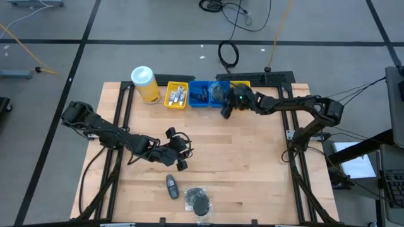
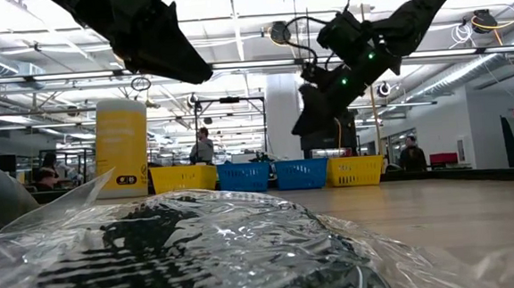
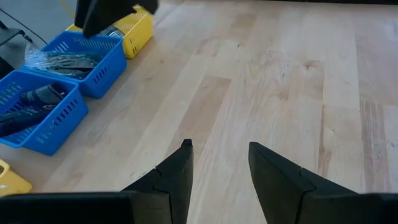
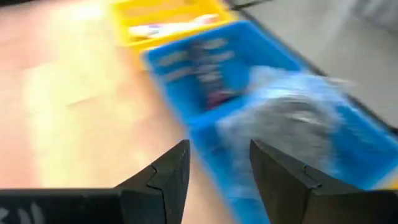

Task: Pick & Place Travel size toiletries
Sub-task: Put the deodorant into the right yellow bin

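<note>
My right gripper [image 1: 225, 112] [image 4: 217, 149] hangs open over the near edge of the blue bins, with nothing between its fingers. A clear bag of dark toiletries [image 4: 292, 118] lies inside the blue bin [image 1: 218, 93] just beyond the fingertips. My left gripper [image 1: 180, 150] [image 3: 217, 149] hovers open above bare wood at mid-table. On the table near the front edge lie a dark grey oval bottle [image 1: 172, 186] and a clear bag of black round puffs [image 1: 197, 200] [image 2: 183, 247]. White tubes [image 1: 177, 96] sit in the left yellow bin.
A tall yellow canister with a white lid [image 1: 145, 84] stands at the far left of the bin row. A second blue bin [image 1: 201, 94] and a further yellow bin [image 1: 241, 82] complete the row along the far edge. Bare wood lies between the two grippers.
</note>
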